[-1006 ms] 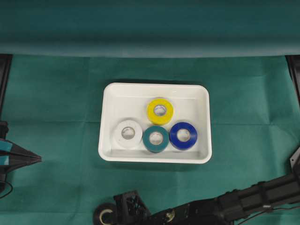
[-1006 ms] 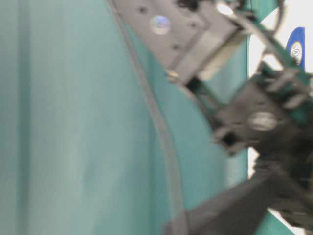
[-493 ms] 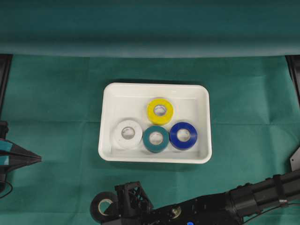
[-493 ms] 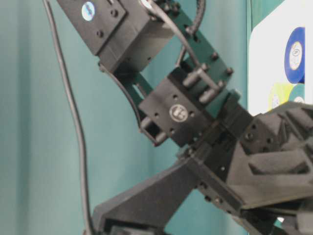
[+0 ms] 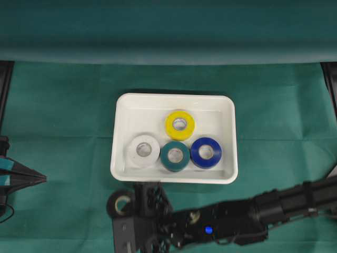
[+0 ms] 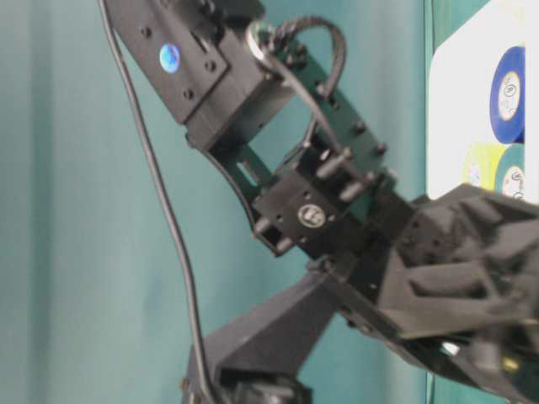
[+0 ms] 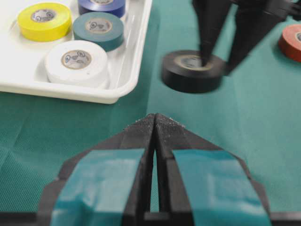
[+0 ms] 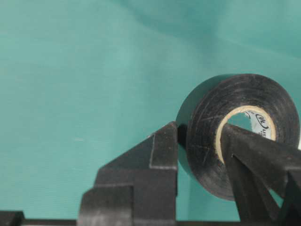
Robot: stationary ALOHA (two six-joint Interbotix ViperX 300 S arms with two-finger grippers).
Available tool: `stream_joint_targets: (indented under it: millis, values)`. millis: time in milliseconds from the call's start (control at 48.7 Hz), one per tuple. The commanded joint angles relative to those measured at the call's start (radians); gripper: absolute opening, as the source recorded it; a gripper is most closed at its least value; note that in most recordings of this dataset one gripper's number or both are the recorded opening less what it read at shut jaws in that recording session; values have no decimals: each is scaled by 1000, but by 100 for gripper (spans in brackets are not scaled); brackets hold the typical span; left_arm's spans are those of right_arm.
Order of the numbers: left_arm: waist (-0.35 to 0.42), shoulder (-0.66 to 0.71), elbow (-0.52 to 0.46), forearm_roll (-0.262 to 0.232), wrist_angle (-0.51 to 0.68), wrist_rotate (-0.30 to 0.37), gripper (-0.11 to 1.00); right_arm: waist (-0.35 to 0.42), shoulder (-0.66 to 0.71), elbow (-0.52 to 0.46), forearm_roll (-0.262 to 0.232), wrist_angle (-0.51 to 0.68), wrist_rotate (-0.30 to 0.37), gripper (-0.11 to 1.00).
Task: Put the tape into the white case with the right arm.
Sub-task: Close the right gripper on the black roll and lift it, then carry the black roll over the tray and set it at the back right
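Right gripper [image 8: 200, 146] is clamped on the black tape roll [image 5: 122, 204]: one finger thru the core, the other on the outer wall, pinching the ring between them. Right-wrist view shows the grip is near the edge of the roll, not deep.

Roll sits just off the near-left corner of the white case [image 5: 174, 103], close to the rim but outside it. From the left-wrist view it looks lifted clear of the green cloth [image 5: 58, 105].

Case already holds white [image 5: 143, 150], teal [image 5: 175, 155], blue [image 5: 206, 152] and yellow [image 5: 179, 125] rolls, bunched along the near side & middle. Bare floor is at the far-left corner and far-right strip.

To do the carry well, imo: lift first so the roll clears the raised rim, then go across over the white roll w/o clipping it, aim for the bare far-left patch, lower flat, then let go. Keep wrist steady, since the shallow pinch could let the roll swing or slip.

Left gripper [image 7: 155, 123] is parked at left edge, tips pressed together, holding nothing, well apart from the case. A red roll [image 7: 292, 41] lies on the cloth beyond.
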Motion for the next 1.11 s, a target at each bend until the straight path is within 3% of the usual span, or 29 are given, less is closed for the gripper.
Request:
stream_joint_targets:
  millis: [0,575,883,1088]
  values:
    - [2,8,-12,0,-5,-2,0,-38,-71,0,-15,0,-2,2]
    - [2,8,-12,2,-5,-2,0,-288,-129,69,-49,-41,-2,2]
    - [2,8,-12,2,-5,-2,0,-351,-129,89,-51,-81,-2,2]
    - [2,8,-12,2,-5,-2,0,-370,-172,167,-49,-84,0,2]
